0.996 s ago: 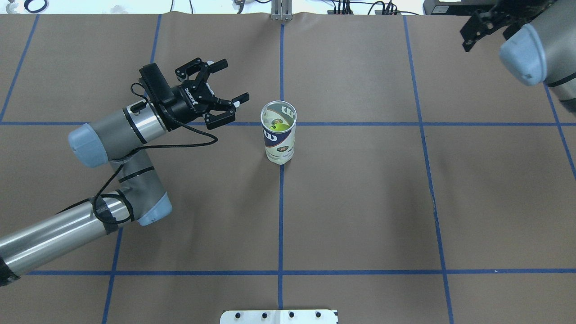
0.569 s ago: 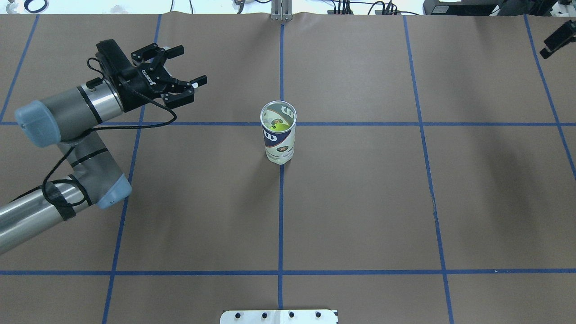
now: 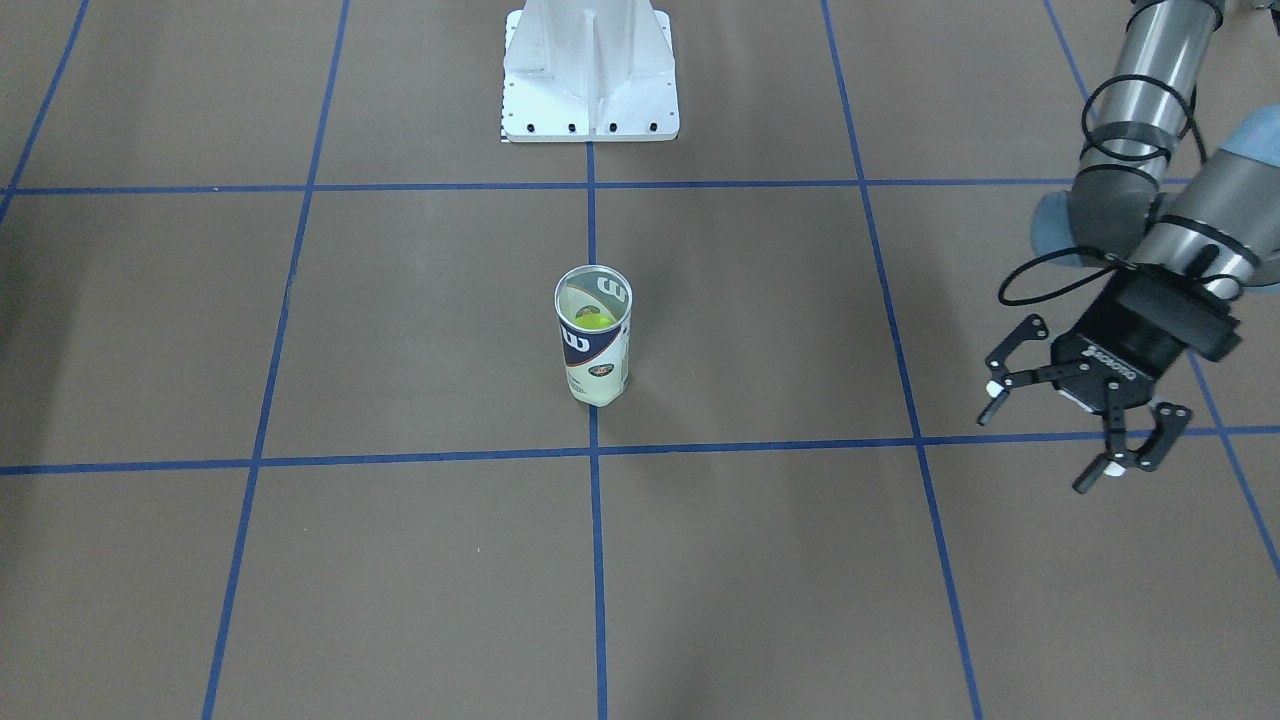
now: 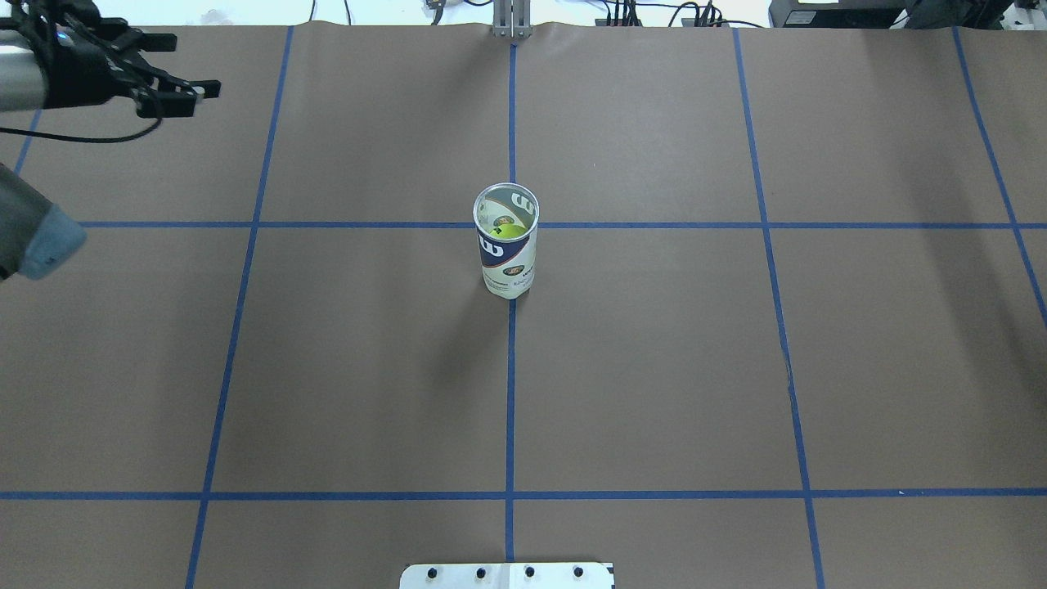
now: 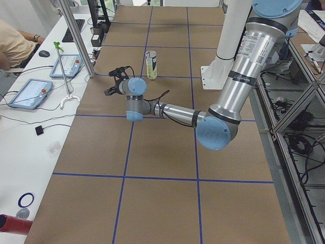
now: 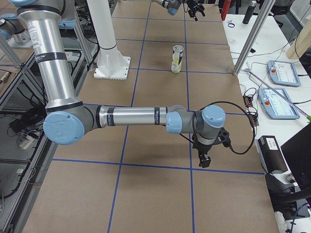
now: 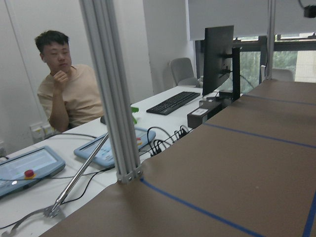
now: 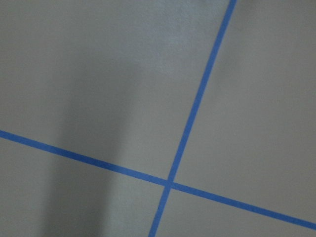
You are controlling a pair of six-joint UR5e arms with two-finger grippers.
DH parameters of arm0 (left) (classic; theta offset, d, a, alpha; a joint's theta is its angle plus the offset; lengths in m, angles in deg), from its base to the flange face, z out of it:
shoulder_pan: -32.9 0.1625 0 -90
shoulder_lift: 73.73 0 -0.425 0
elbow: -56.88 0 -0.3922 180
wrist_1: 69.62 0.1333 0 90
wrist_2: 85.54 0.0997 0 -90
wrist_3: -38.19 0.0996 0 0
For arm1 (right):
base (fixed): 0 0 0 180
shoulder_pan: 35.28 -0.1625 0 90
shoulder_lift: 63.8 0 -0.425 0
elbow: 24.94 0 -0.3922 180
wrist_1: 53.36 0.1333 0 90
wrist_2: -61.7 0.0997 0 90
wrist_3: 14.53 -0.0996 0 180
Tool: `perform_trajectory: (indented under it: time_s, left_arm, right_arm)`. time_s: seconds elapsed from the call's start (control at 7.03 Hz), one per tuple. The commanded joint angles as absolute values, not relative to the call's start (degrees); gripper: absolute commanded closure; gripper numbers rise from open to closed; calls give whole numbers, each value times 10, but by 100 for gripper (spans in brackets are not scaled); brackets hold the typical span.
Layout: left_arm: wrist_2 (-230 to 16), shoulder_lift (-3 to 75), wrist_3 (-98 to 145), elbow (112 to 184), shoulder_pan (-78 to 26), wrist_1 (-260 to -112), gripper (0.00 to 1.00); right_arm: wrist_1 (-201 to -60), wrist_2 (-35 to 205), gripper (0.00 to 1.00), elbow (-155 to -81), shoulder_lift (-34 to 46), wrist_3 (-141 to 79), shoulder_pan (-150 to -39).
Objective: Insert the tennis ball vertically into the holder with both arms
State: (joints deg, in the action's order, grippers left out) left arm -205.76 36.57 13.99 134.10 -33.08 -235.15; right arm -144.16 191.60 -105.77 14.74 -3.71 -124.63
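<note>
- Table (image 4: 654, 368): covered in brown paper and marked into large squares by blue tape lines (image 4: 510, 393).
- Right arm (image 6: 131, 116): reaches low along the table's right end, well apart from the holder.
- Left arm (image 5: 238, 76): stretches out towards the far left part of the table, with a black cable looped round its forearm.
- White base pedestal (image 3: 590, 70): bolted to the table at the robot's edge, on the centre tape line.
- Holder (image 4: 507, 245): a clear tennis-ball tube with a navy-and-white label and a white "W". It stands upright mid-table with its mouth open upwards, at the crossing of the centre line and a cross line, and neither gripper touches it.
- Left gripper (image 3: 1040, 440): fingers spread wide with nothing between them, well apart from the holder.
- Right gripper (image 6: 206, 155): points down at the paper. It shows only in the side view, and its fingers are spread wide. Its wrist camera sees only paper and a tape crossing.
- Tennis ball (image 4: 509, 231): yellow-green, inside the holder, seen through the open mouth.
</note>
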Motion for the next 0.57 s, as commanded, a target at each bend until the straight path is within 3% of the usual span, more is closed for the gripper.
perform_trajectory:
  time_s: [0.0, 0.43]
  left_arm:
    - [-2202, 349, 192, 1336, -448, -2219, 1]
    - [-2205, 278, 445, 1340, -544, -2063, 1]
  right_arm:
    - [-1446, 1916, 0, -1056, 178, -38, -1275]
    - [-1446, 1918, 0, -1097, 223, -48, -1289]
